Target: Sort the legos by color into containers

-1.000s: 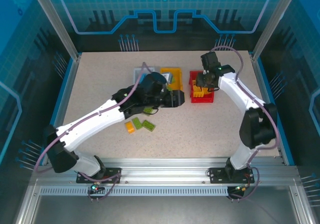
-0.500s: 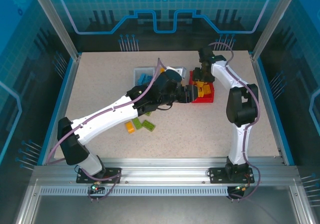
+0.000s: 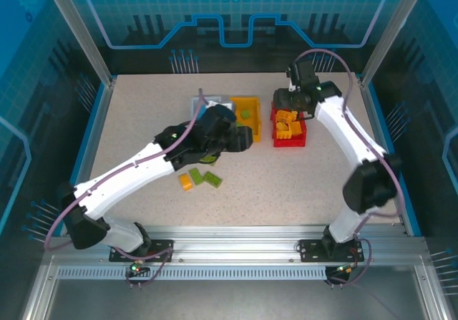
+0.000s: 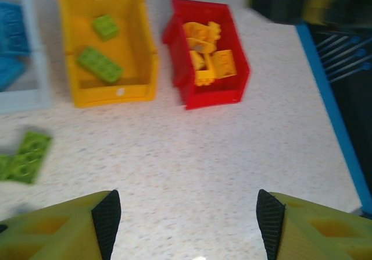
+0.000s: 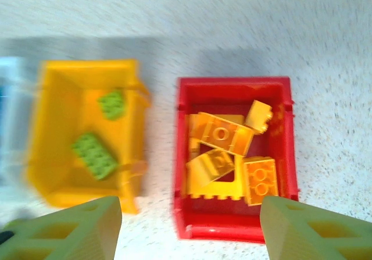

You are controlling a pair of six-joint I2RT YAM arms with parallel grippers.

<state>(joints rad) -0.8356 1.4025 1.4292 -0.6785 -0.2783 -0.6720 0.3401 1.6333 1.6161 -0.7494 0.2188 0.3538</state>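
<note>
Left gripper [image 4: 187,219] wide apart, empty; right gripper [image 5: 190,213] likewise (above red bin [image 5: 232,232] of yellow bricks [image 5: 220,133]).

Bare table [image 3: 308,184] before red bin [image 3: 290,143]; left arm [image 3: 136,170] crowds the yellow bin [image 3: 252,123]

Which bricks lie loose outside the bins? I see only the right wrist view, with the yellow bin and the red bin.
Observer: The top view shows one orange brick and at least two green bricks loose on the table.
Operator: What is inside the white bin? My view shows only its edge.
Observer: In the left wrist view, the white bin holds blue bricks.
Operator: Is the left end effector carrying anything?
Observer: No. The left end effector is open, with nothing between its fingers.
</note>
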